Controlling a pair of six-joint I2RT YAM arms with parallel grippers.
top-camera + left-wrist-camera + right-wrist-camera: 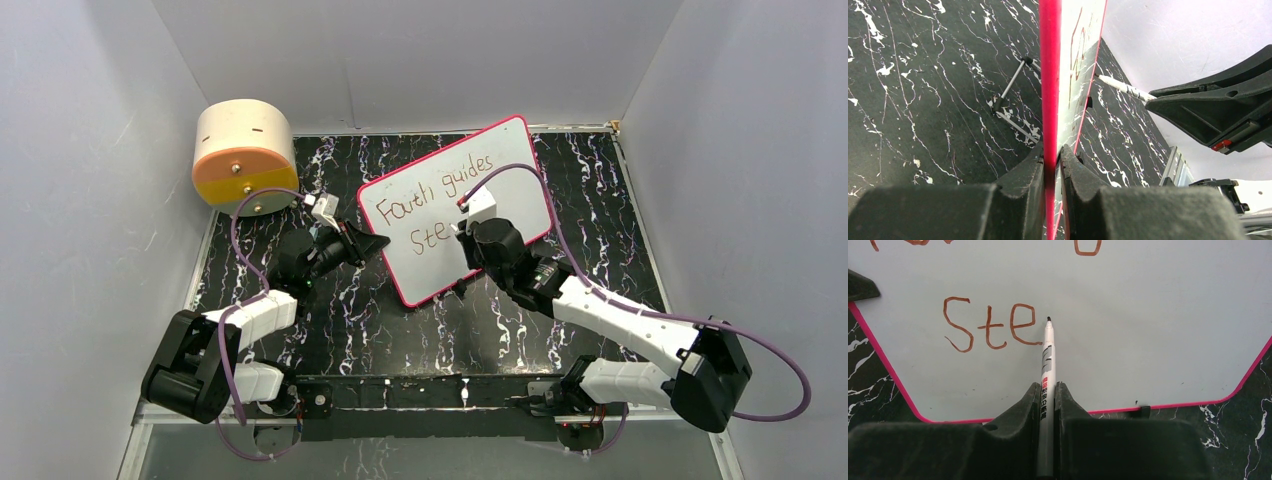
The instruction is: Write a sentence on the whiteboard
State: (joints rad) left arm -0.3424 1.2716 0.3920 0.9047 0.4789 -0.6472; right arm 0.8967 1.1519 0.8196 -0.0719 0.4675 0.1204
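Observation:
The whiteboard (505,165), white with a pink-red frame, stands tilted up on the dark marbled table. The sentence on it reads "Faith guides" (425,192) on the upper line and "Ste" (990,327) below. My left gripper (1052,155) is shut on the whiteboard's pink left edge (1050,75); the top view shows this gripper (375,243) at the board's left side. My right gripper (1047,390) is shut on a white marker (1047,360). The marker's dark tip (1049,319) sits at the board just right of the "e". Whether it touches I cannot tell.
A round tan-and-orange drum (243,160) stands at the back left. A thin wire stand (1010,100) props the board from behind. Grey walls close in the table on three sides. A metal rail (420,392) runs along the near edge.

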